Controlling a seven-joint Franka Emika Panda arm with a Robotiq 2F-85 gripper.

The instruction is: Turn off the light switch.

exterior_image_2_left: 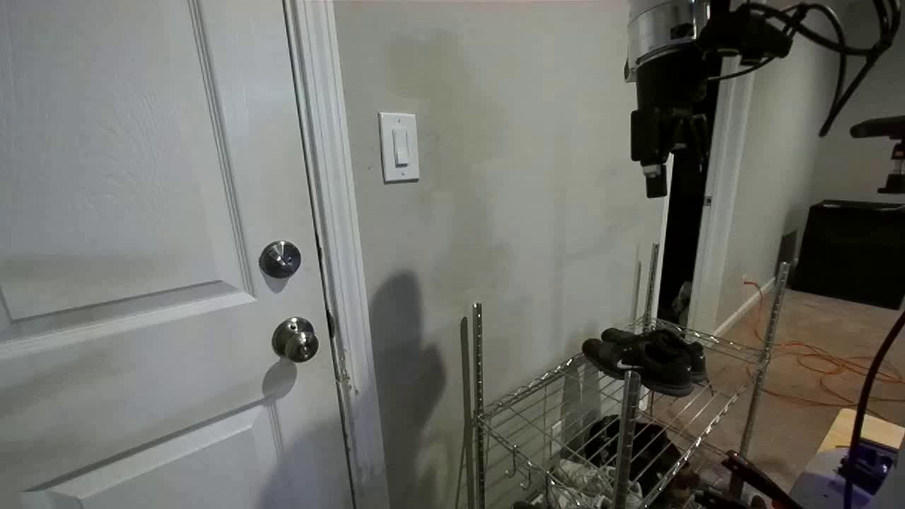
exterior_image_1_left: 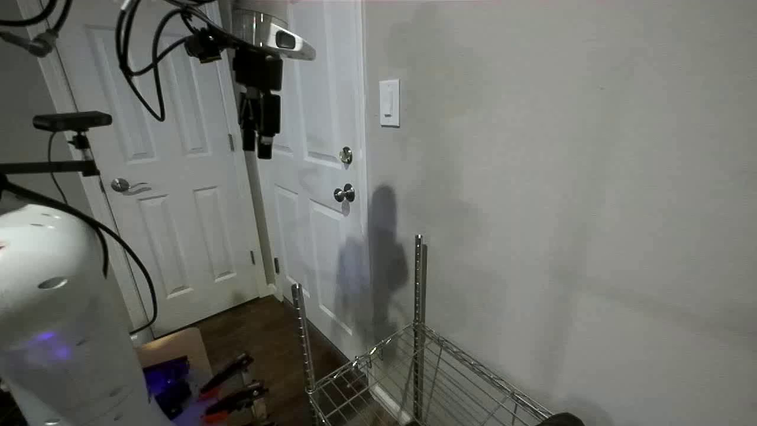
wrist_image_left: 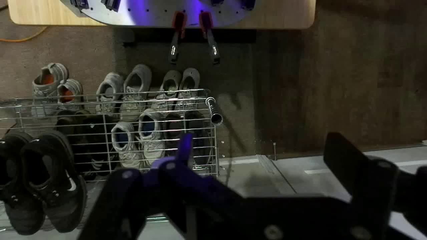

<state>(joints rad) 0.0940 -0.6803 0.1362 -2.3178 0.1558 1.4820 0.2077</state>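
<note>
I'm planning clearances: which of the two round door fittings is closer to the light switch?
The upper round fitting, above the door knob, which sits lower and farther from the light switch in both exterior views.

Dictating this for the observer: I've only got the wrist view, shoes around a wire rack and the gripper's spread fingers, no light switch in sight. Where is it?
Observer: The light switch is on the wall, just beside the door frame.

Operator: Is it higher or lower than the door knob?

Observer: Higher; the door knob sits well below it.

Operator: And is the gripper touching it?

Observer: No, in both exterior views the gripper hangs apart from it.
</note>
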